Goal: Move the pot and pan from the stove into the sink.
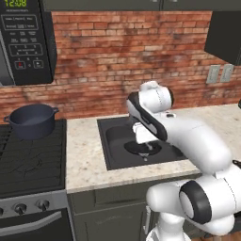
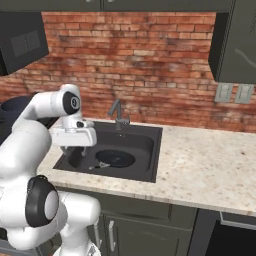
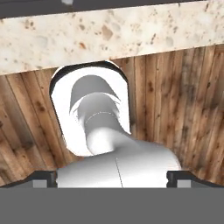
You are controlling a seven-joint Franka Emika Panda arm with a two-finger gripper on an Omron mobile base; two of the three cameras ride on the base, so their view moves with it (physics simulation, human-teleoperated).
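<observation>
Left base view: your gripper hangs over the sink, jaws apart, empty. Pan lies in the basin. Pot stands at the stove's back edge. Risk: a rim-handle grip may slip, tipping the pot.

the arm was glossy white, its rounded tubular links split by black joint bands, with round black-ringed caps at the elbows.
</observation>
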